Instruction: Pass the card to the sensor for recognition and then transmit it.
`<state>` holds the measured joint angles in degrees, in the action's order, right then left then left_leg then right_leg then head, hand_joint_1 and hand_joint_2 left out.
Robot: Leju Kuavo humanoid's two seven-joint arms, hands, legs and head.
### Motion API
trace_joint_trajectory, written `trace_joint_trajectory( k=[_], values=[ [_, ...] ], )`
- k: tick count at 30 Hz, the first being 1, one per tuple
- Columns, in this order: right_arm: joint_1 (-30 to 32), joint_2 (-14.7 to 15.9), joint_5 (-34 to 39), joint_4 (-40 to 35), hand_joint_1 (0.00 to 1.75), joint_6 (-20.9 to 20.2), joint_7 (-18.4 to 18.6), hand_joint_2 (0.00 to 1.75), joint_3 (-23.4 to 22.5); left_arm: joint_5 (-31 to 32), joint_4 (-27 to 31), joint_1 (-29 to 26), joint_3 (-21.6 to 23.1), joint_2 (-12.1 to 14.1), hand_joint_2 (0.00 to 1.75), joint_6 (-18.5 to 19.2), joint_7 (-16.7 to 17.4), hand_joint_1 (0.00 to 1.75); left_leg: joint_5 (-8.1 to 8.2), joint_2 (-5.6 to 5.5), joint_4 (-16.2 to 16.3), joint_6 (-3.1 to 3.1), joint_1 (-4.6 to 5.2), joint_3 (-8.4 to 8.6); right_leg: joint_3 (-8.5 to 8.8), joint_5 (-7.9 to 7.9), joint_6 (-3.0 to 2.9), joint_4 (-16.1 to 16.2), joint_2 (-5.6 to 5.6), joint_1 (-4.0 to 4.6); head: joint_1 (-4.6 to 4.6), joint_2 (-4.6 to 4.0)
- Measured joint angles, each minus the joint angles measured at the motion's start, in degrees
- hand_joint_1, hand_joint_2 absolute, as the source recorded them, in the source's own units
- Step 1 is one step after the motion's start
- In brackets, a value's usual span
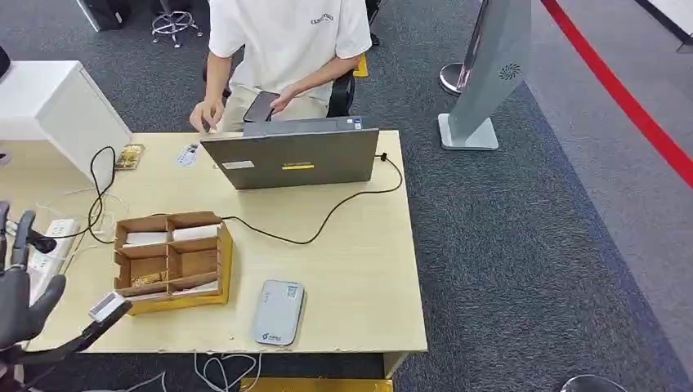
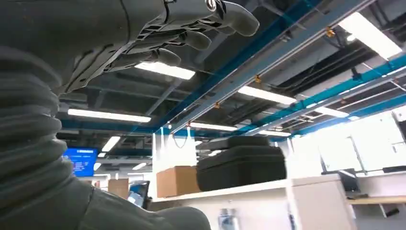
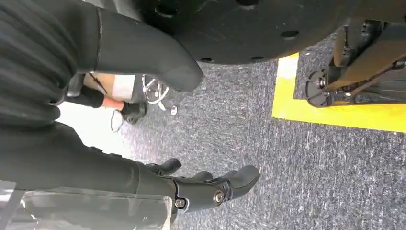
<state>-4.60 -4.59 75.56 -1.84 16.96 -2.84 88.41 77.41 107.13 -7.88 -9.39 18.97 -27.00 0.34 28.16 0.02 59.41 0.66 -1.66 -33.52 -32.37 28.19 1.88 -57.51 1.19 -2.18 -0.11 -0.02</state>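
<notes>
White cards lie in the back compartments of a cardboard organiser box on the desk. The grey card sensor lies flat near the desk's front edge, right of the box. My left hand is raised at the desk's left end, well left of the box, fingers apart and holding nothing. The left wrist view shows the left hand against the ceiling, fingers loosely extended and empty. My right hand hangs over the carpet, thumb and fingers apart, with nothing in it.
A grey laptop stands at the desk's far edge, its black cable trailing across the middle. A person in a white shirt sits behind it holding a phone. A power strip and cables lie at the left. A small card lies near the laptop.
</notes>
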Motion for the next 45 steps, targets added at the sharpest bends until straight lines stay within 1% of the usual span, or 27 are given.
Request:
trace_joint_trajectory(
  k=[3,5,6,8,10,12,14,16,18,20,22,23,25,26,28,30,31,32,34,35,37,39,40,41,42,43,45],
  values=[
    [0.0,0.0,0.7,0.0,0.0,0.3,-0.1,1.75,-0.3,-4.6,2.9,-5.0,-8.4,-2.4,1.75,-1.1,-4.9,0.0,0.04,-0.02,0.0,-0.01,0.0,0.0,0.04,0.01,0.0,0.0,-0.05,0.0,-0.04,-0.02],
    [0.0,0.0,1.2,-0.1,0.0,0.3,0.3,1.75,-0.3,-8.0,3.9,-7.0,-13.7,-4.9,1.75,-0.5,-9.6,0.0,0.04,-0.02,0.0,-0.01,0.0,0.01,0.07,0.01,0.0,0.0,-0.07,0.0,-0.04,-0.02],
    [0.0,0.0,1.2,-0.1,0.0,0.3,0.5,1.75,-0.3,-9.8,4.1,-7.4,-17.1,-6.9,1.75,0.3,-12.3,0.0,0.04,-0.02,0.0,-0.02,0.0,0.01,0.08,0.01,0.0,0.0,-0.09,0.0,-0.02,-0.02],
    [0.0,0.0,1.5,-0.1,0.0,0.4,1.1,1.75,-0.3,-12.7,4.1,-7.7,-23.3,-9.7,1.75,2.6,-16.9,0.0,0.04,-0.08,0.0,-0.02,0.0,0.01,0.1,0.01,0.0,0.0,-0.16,0.0,-0.04,-0.02],
    [0.0,-0.1,1.8,-0.1,0.0,0.4,1.5,1.75,-0.3,-15.5,3.9,-6.7,-29.8,-13.3,1.75,6.6,-21.8,0.0,0.04,-0.12,0.0,-0.02,0.0,0.02,0.12,0.0,0.0,0.0,-0.21,0.0,-0.02,-0.02],
    [0.0,-0.2,2.1,-0.1,0.0,0.5,1.6,1.75,-0.3,-16.4,3.0,-5.6,-36.1,-16.8,1.75,8.0,-26.7,0.0,0.03,-0.11,0.0,-0.02,-0.01,0.04,0.12,0.0,0.0,0.0,-0.2,0.01,0.0,-0.02],
    [0.0,-0.2,2.3,-0.1,0.0,0.5,1.8,1.75,-0.3,-16.6,2.4,-4.6,-40.5,-19.2,1.75,9.5,-28.7,0.0,0.03,-0.16,0.0,-0.02,-0.01,0.04,0.12,0.0,0.0,0.0,-0.24,0.01,-0.02,-0.02],
    [-0.1,-0.2,2.6,-0.1,0.0,0.6,2.1,1.75,-0.3,-18.4,1.6,-3.2,-43.9,-22.0,1.75,13.7,-29.7,0.0,0.03,-0.26,0.0,-0.02,0.0,0.02,0.17,0.0,0.0,0.0,-0.33,0.0,-0.04,-0.02],
    [-0.1,-0.4,3.1,-0.1,0.0,0.9,2.2,1.75,-0.3,-23.7,-0.9,-1.6,-47.6,-25.9,1.75,18.7,-32.1,0.0,0.03,-0.29,0.0,-0.02,0.02,0.04,0.19,0.0,0.0,0.0,-0.34,-0.01,-0.04,-0.02],
    [-0.1,-0.7,3.8,-0.1,0.0,1.5,2.0,1.75,-0.3,-30.2,-6.6,0.5,-51.3,-30.0,1.75,23.0,-34.7,0.0,0.03,-0.3,0.0,-0.02,0.02,0.04,0.19,0.0,0.0,0.0,-0.36,-0.01,-0.04,-0.02],
    [-0.1,-0.8,4.3,0.0,0.0,1.7,1.8,1.75,-0.3,-32.9,-12.5,2.0,-54.0,-32.6,1.75,23.1,-37.0,0.0,0.03,-0.31,0.0,-0.02,0.02,0.04,0.18,-0.01,0.0,0.0,-0.36,0.0,-0.02,-0.02],
    [0.0,-0.8,4.4,0.0,0.0,1.8,1.8,1.75,-0.3,-33.2,-14.9,2.5,-54.8,-33.5,1.75,23.7,-37.1,0.0,0.03,-0.3,0.0,-0.02,0.02,0.04,0.18,-0.01,0.0,0.0,-0.36,0.0,-0.02,-0.02],
    [0.0,-0.9,5.0,0.0,0.0,2.2,1.8,1.75,-0.3,-35.1,-19.7,3.7,-56.5,-35.0,1.75,27.4,-34.3,0.0,0.03,-0.32,0.0,-0.02,0.02,0.04,0.18,-0.01,0.0,0.0,-0.37,-0.01,0.02,-0.02],
    [-0.1,-1.1,5.3,0.0,0.0,2.4,1.9,1.75,-0.3,-35.2,-23.2,4.5,-57.5,-35.4,1.75,27.2,-32.9,0.0,0.04,-0.36,0.0,-0.02,0.02,0.04,0.2,0.0,0.0,0.0,-0.41,-0.01,0.0,-0.02],
    [-0.1,-1.3,5.4,0.2,0.0,2.6,2.0,1.75,-0.3,-35.4,-31.1,6.0,-59.7,-35.7,1.75,25.4,-30.9,0.0,0.04,-0.34,0.0,-0.02,0.01,0.05,0.22,0.0,0.0,0.0,-0.4,0.01,-0.07,-0.02],
    [-0.1,-1.3,5.0,0.2,0.0,2.5,2.3,1.75,-0.3,-36.1,-41.8,7.2,-61.8,-35.2,1.75,22.7,-28.6,0.0,0.04,-0.34,0.0,-0.02,0.02,0.11,0.21,0.0,0.0,0.0,-0.37,0.0,-0.02,-0.02],
    [-0.1,-1.3,4.5,0.3,0.0,2.4,2.6,1.75,-0.3,-36.1,-48.1,8.0,-62.8,-34.7,1.75,20.8,-26.3,0.0,0.04,-0.37,0.0,-0.02,0.03,0.09,0.21,0.0,0.0,0.0,-0.4,-0.01,0.0,-0.02],
    [-0.2,-1.3,3.9,0.3,0.0,2.4,3.0,1.75,-0.3,-35.7,-55.3,8.7,-63.7,-33.8,1.75,18.8,-22.6,0.0,0.04,-0.4,0.0,-0.02,0.02,0.09,0.21,0.0,0.0,0.0,-0.42,0.0,-0.02,-0.02],
    [-0.2,-1.3,2.5,0.3,0.0,2.3,3.2,1.75,-0.1,-34.8,-65.4,9.5,-65.0,-33.1,1.75,16.0,-16.6,0.0,0.04,-0.39,0.0,-0.02,0.02,0.09,0.2,0.0,0.0,0.0,-0.41,0.0,0.0,-0.02],
    [-0.2,-1.3,1.9,0.3,0.0,2.2,3.2,1.75,0.0,-34.2,-69.7,9.9,-65.5,-32.6,1.75,15.3,-14.6,0.0,0.04,-0.39,0.0,-0.02,0.02,0.08,0.2,0.0,0.0,0.0,-0.41,-0.01,-0.04,-0.02],
    [-0.3,-1.3,0.8,0.3,0.0,2.2,3.3,1.75,0.1,-32.1,-76.1,10.5,-65.6,-32.3,1.75,15.4,-10.6,0.0,0.04,-0.4,0.1,-0.02,0.02,0.06,0.21,0.0,0.0,0.1,-0.42,-0.01,0.07,-0.02],
    [-0.3,-1.3,-0.4,0.3,0.0,2.1,3.5,1.75,0.2,-30.8,-80.8,11.0,-65.6,-32.2,1.75,17.4,-7.2,0.0,0.05,-0.4,0.1,-0.04,0.02,0.07,0.21,-0.01,0.01,0.1,-0.41,-0.01,0.07,0.0],
    [-0.3,-1.3,-1.3,0.4,0.0,2.1,3.6,0.0,0.2,-30.5,-82.7,11.3,-65.6,-32.0,0.0,19.3,-5.5,0.0,0.05,-0.39,0.1,-0.04,0.02,0.08,0.21,-0.01,0.01,0.1,-0.41,0.0,0.02,-0.02],
    [-0.3,-1.3,-2.1,0.4,0.0,2.1,3.6,0.0,0.2,-30.0,-84.5,11.5,-65.6,-31.9,0.0,20.8,-4.2,0.0,0.05,-0.39,0.1,-0.04,0.02,0.09,0.21,-0.01,0.0,0.1,-0.41,0.0,0.02,-0.02],
    [-0.2,-1.3,-2.6,0.4,0.0,1.9,3.5,1.75,0.2,-29.5,-85.7,11.7,-65.6,-31.8,1.75,21.3,-3.2,0.0,0.05,-0.39,0.1,-0.04,0.01,0.09,0.21,-0.01,0.0,0.1,-0.41,0.0,0.0,-0.02],
    [-0.1,-1.3,-3.2,0.5,0.0,1.8,3.1,1.75,0.2,-28.5,-87.0,11.9,-65.5,-31.8,1.75,22.1,-1.7,0.0,0.05,-0.39,0.1,-0.04,0.01,0.09,0.21,-0.01,0.0,0.1,-0.41,0.01,0.0,-0.02],
    [0.0,-1.3,-4.0,0.6,0.0,1.7,2.4,1.75,0.2,-27.3,-88.9,12.0,-65.3,-31.7,1.75,22.5,-0.4,0.0,0.05,-0.38,0.1,-0.04,-0.01,0.1,0.21,-0.01,0.0,0.1,-0.4,0.03,0.0,-0.02]
  ],
)
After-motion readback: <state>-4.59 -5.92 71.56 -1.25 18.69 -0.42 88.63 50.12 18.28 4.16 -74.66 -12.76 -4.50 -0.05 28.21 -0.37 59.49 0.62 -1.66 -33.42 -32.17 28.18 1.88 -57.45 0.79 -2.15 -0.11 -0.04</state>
